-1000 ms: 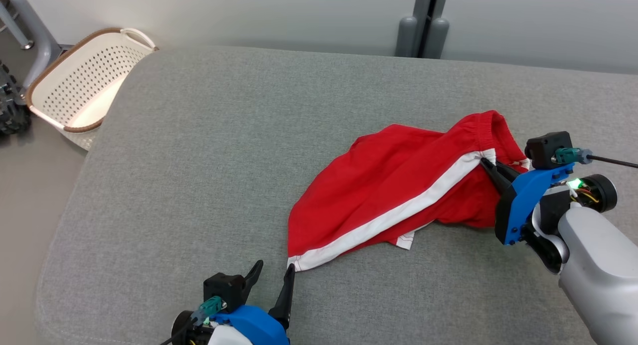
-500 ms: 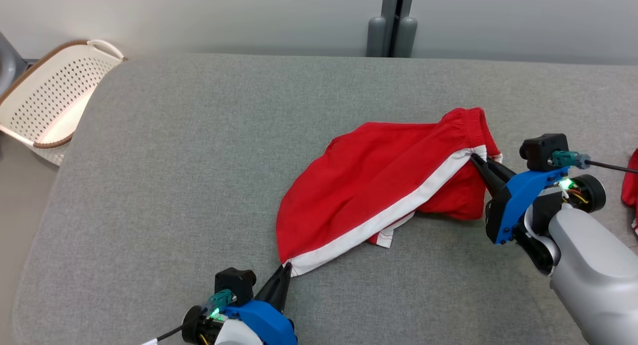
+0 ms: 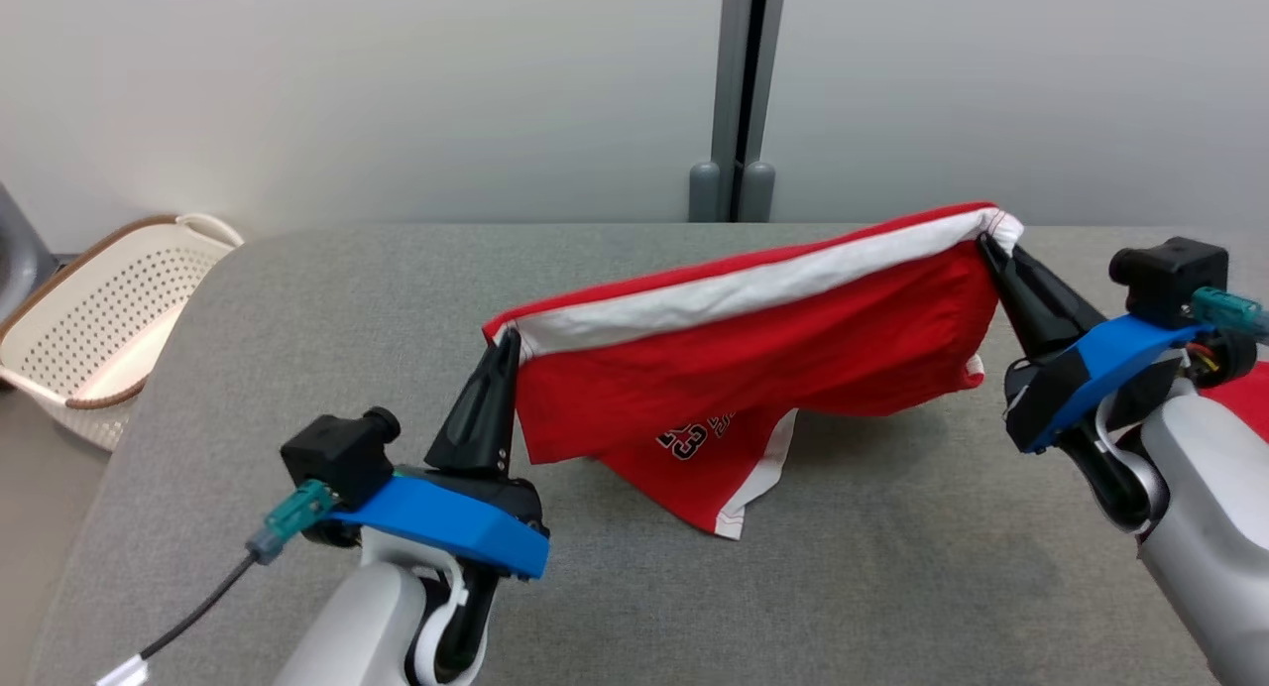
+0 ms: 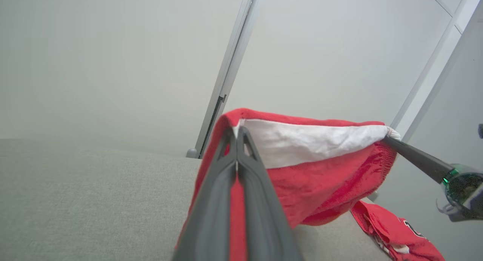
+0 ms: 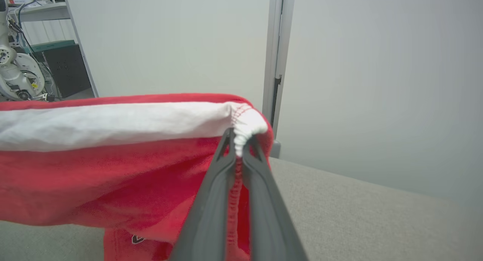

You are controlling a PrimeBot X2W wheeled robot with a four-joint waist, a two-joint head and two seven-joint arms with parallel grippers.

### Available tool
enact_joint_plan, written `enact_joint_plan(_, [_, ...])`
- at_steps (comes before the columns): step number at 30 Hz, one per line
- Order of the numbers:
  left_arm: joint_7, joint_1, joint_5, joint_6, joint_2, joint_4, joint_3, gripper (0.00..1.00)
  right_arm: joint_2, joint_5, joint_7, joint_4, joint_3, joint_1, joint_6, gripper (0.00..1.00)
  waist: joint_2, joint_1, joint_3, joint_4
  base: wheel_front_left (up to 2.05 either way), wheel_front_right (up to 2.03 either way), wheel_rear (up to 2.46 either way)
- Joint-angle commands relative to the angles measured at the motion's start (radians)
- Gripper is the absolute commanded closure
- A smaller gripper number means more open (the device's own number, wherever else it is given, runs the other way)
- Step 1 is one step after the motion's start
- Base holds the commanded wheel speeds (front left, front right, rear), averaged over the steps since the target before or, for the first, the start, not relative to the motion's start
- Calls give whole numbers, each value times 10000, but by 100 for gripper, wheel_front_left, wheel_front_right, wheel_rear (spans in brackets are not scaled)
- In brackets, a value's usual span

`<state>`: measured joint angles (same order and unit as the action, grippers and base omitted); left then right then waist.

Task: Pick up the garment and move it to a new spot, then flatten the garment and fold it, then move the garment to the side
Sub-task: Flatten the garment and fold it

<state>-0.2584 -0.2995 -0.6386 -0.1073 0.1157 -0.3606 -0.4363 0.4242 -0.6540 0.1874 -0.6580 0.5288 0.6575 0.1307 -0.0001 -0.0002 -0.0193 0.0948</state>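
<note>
Left gripper (image 3: 508, 341), open a second ago, now pinches the garment (image 3: 753, 369) at its left hem corner. Right gripper (image 3: 985, 240) is clamped on the far-right waistband end. The garment hangs mid-scene, stretched between them and lifted off the grey cushion (image 3: 297, 319). Pick-up looks done; the move comes next. Unclear whether the lowest corner touches the cushion. The print is partly hidden by a fold; a 3 is readable, but the digit before it is unclear.
</note>
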Motion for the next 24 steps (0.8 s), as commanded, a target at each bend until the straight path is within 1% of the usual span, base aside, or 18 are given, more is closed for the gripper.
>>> enact_joint_plan(1, [61,-150,-80,57,104,434,96,100,196,140,78,331,-131,-195,2,100,1,2,-285,-277,0,0,0])
enact_joint_plan(5, [554,-331,-290,349,572,2269,553,100,625,398,-307,1997,-765,-519,2,100,1,2,-507,-577,0,0,0])
enact_joint_plan(9, [1306,-636,-498,650,1037,3936,930,100,950,846,-1153,4156,-1749,-1074,2,100,1,2,-575,-832,0,0,0])
enact_joint_plan(12, [1909,-987,-526,821,1398,4656,1117,100,921,1178,-2010,5722,-2535,-1577,2,100,1,2,-488,-970,0,0,0])
enact_joint_plan(15, [2444,-1446,-563,873,1633,4718,1151,100,679,1564,-2964,6733,-2981,-2049,2,100,1,2,-287,-1066,0,0,0])
enact_joint_plan(17, [2678,-1811,-592,843,1712,4376,1166,100,364,1602,-3416,7005,-3032,-2219,2,100,1,2,-84,-1116,0,0,0])
enact_joint_plan(19, [2801,-2252,-574,749,1747,3882,1139,100,125,1638,-3675,6938,-2968,-2125,2,100,1,2,168,-1182,0,0,0])
enact_joint_plan(21, [2832,-2886,-407,646,1771,3335,1083,100,-105,1701,-3771,6703,-2849,-1640,2,100,1,2,572,-1253,0,0,0])
enact_joint_plan(24, [2827,-4067,-159,563,1819,2321,1124,100,-445,1942,-3575,5967,-2574,-511,2,100,1,2,1225,-1382,0,0,0])
